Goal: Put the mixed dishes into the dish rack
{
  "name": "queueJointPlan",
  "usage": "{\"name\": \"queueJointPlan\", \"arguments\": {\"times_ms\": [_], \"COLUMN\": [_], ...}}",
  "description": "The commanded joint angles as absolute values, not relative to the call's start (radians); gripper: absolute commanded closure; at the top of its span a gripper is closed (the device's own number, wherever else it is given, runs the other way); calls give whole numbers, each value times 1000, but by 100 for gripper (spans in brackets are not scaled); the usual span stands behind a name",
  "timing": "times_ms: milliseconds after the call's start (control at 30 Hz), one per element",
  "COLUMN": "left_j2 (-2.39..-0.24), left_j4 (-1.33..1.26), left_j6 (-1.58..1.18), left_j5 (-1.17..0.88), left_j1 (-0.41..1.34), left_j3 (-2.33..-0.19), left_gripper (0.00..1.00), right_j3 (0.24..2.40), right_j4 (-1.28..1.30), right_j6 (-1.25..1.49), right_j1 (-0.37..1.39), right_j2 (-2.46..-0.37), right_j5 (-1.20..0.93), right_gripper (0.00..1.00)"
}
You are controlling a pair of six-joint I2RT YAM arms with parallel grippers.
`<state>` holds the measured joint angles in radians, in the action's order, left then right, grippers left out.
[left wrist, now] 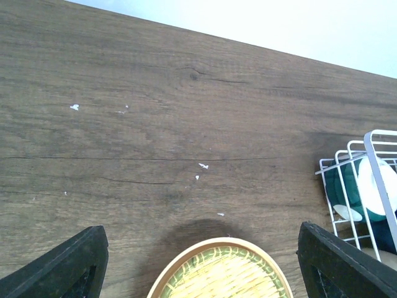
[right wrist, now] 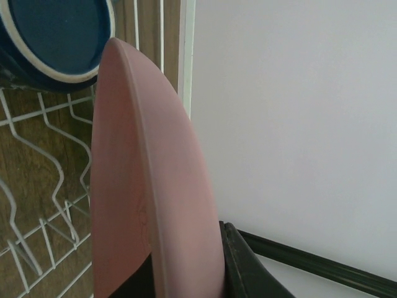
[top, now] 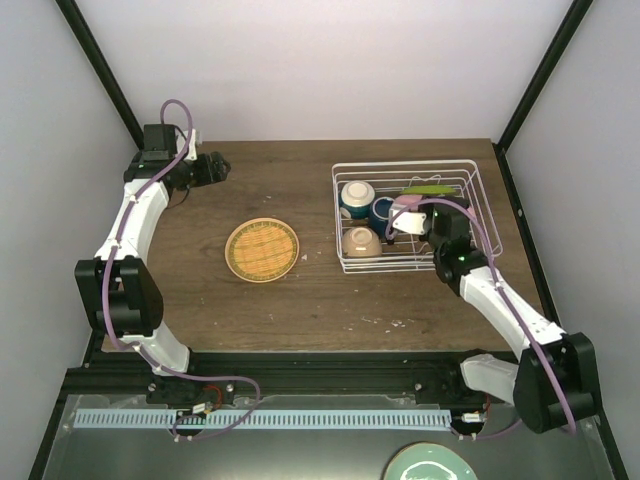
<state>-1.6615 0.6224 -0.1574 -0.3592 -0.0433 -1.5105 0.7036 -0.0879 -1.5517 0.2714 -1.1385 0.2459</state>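
The dish rack (top: pixel 400 268) stands on the desk (top: pixel 300 310). Over its middle, the right pincer (top: pixel 412 218) is clamped on the rim of the pink plate (right wrist: pixel 142 186), which stands on edge between its fingers above the rack's wires. Just beside that plate inside the rack sits the dark blue mug (right wrist: pixel 56 37), with a cream bowl (top: pixel 361 241) at the rack's near left corner and the lime green plate (top: pixel 428 188) upright along its far side. The woven-pattern yellow plate (top: pixel 262 250) lies flat on the desk left of the rack. The left pincer (top: pixel 212 168) hangs farther left of the rack and toward the back, jaws spread wide and holding nothing, well apart from the yellow plate.
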Motion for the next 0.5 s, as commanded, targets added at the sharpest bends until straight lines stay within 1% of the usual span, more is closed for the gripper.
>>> {"name": "queueJointPlan", "arguments": {"times_ms": [0,300,467], "left_j2": [-1637,-1639,-1641], "left_j4": [626,627,629], "left_j6": [-167,-164,-158], "left_j5": [-351,-352,-351], "left_j1": [-47,-48,-48], "left_j3": [-1504,-1496,-1491], "left_gripper": [15,15,14], "right_j3": [677,610,642], "right_j4": [-195,-288,-282], "right_j6": [-1560,-1590,-1608], "right_j1": [265,239,222], "right_j2": [-1166,-1198,-1186], "right_j5": [221,222,248], "right_gripper": [99,99,99]}}
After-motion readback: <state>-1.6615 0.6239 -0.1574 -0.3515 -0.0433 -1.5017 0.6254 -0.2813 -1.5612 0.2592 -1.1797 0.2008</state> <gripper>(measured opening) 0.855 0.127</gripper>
